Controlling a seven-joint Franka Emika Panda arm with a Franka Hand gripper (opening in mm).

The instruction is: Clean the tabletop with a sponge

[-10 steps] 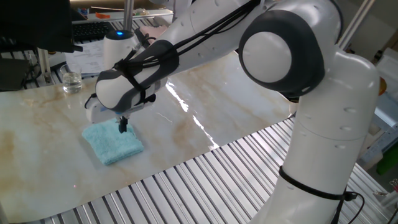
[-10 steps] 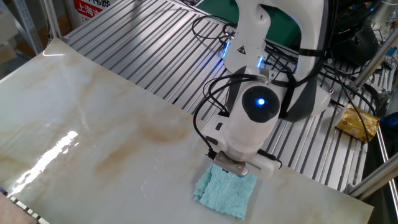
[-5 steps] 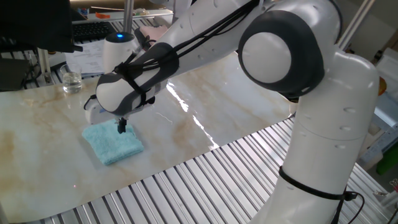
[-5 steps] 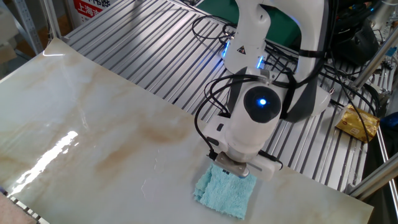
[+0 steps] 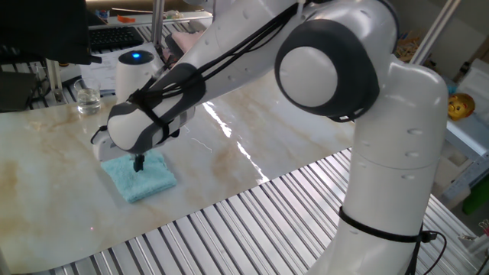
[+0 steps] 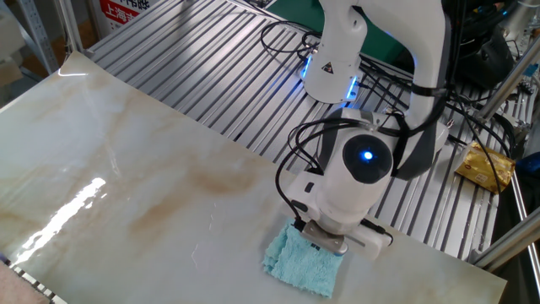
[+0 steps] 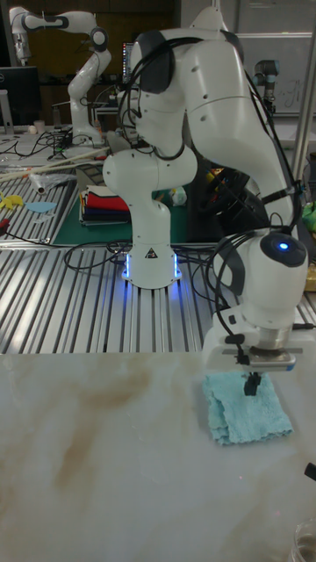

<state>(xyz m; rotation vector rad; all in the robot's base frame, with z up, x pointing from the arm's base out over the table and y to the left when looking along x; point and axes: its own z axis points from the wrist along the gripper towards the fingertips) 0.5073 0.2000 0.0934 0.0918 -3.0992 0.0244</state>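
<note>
Folded light-blue sponge (image 5: pixel 139 177) flat on streaked tabletop (image 5: pixel 252 134)

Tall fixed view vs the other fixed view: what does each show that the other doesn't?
Only the tall fixed view shows a second white robot arm in the background, a stack of coloured sheets on the green mat, and the whole base of the working arm.

Only the other fixed view shows a crumpled gold packet on the slats and a red-and-white sign.

Both show the gripper down on the light-blue sponge on the tabletop, with ribbed metal slats behind.
</note>
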